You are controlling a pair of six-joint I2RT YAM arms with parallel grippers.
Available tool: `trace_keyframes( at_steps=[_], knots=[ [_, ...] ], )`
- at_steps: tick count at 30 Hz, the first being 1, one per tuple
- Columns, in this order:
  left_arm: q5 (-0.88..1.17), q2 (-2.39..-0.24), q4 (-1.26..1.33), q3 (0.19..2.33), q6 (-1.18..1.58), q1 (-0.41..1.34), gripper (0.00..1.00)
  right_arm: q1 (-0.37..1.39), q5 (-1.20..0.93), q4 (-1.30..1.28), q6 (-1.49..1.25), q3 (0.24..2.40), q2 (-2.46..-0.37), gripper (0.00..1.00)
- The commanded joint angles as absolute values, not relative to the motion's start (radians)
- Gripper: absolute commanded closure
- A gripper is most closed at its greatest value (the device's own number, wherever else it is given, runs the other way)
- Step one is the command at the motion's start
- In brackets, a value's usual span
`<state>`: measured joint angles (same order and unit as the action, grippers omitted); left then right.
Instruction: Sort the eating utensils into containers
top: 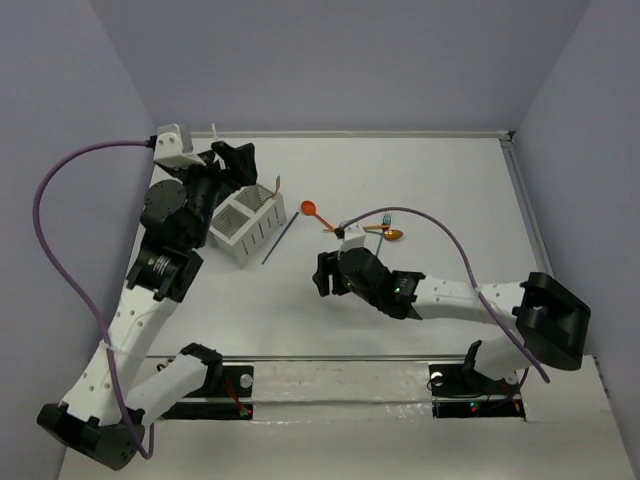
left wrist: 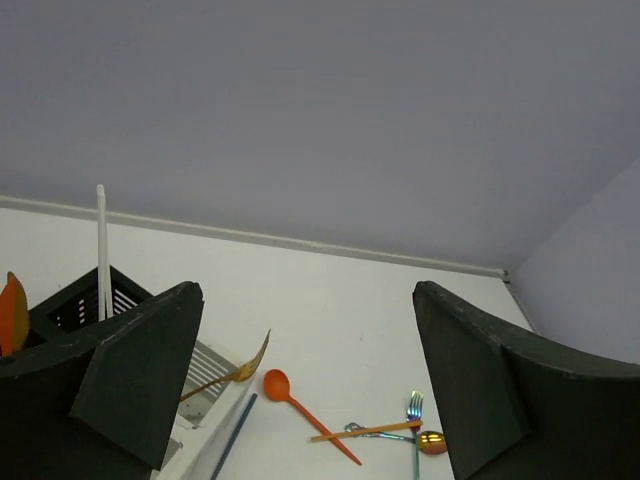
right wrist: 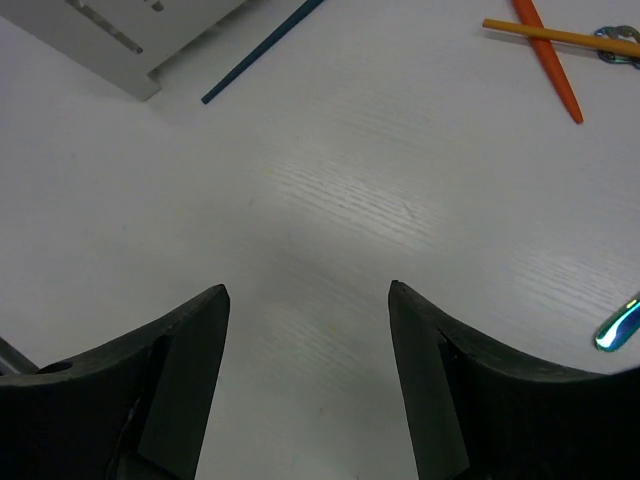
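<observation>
1. At the far left of the white, faintly wood-grained table [right wrist: 340, 200], the left gripper [left wrist: 308, 300] hangs with its dark fingers [left wrist: 140, 380] spread wide and nothing between them.
2. Below it is a black slotted caddy [left wrist: 70, 310]. A thin white stick [left wrist: 101, 250] stands upright in it, its long axis vertical, beside an orange piece [left wrist: 12, 315] at the picture's edge.
3. Just right of the black one sits a white boxy caddy with slotted walls [top: 240, 225]; whether it stands or lies tipped I cannot tell.
4. A gold fork [left wrist: 235, 372] rests slantwise on the white caddy, tines toward the far right.
5. A slim dark-blue stick [top: 282, 240] lies flat beside that caddy, running from near-left to far-right.
6. An orange plastic spoon [top: 315, 213] lies close by the blue stick, with its bowl far-left and its handle pointing near-right.
7. An orange-yellow stick [left wrist: 365, 432] crosses the spoon's handle. Beside it lie a shiny teal fork [left wrist: 415, 408], tines away from the arms, and a gold spoon [left wrist: 432, 442].
8. Near the table's middle, the right gripper [right wrist: 307, 295] hovers over bare surface, fingers [right wrist: 180, 380] apart and empty.
9. A purple cable [top: 440, 225] arcs over the cluster in the top view.
</observation>
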<state>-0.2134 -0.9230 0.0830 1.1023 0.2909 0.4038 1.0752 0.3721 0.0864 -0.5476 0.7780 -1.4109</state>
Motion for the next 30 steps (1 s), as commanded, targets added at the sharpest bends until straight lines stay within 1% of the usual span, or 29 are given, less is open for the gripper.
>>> trace_keyframes(
  at_steps=[1, 3, 4, 10, 14, 20, 30],
  knots=[
    [-0.155, -0.769, 0.066, 0.987, 0.299, 0.402, 0.01, 1.085, 0.484, 0.181, -0.561, 0.919, -1.543, 0.29],
    [-0.150, -0.724, 0.066, 0.951, 0.295, 0.402, 0.01, 1.085, 0.521, 0.195, -0.565, 0.963, -1.633, 0.22],
    [-0.153, -0.704, 0.066, 0.936, 0.291, 0.402, 0.01, 1.085, 0.550, 0.195, -0.563, 1.020, -1.666, 0.20],
    [-0.114, -0.609, 0.094, 0.874, 0.288, 0.402, 0.01, 1.075, 0.586, 0.186, -0.571, 1.253, -1.917, 0.20],
    [-0.078, -0.594, 0.100, 0.868, 0.296, 0.411, 0.01, 1.052, 0.591, 0.161, -0.606, 1.353, -2.021, 0.19],
    [-0.063, -0.560, 0.104, 0.870, 0.299, 0.420, 0.01, 1.031, 0.580, 0.144, -0.617, 1.440, -2.115, 0.19],
    [-0.025, -0.565, 0.112, 0.867, 0.311, 0.420, 0.01, 1.022, 0.578, 0.137, -0.623, 1.526, -2.224, 0.19]
  ],
)
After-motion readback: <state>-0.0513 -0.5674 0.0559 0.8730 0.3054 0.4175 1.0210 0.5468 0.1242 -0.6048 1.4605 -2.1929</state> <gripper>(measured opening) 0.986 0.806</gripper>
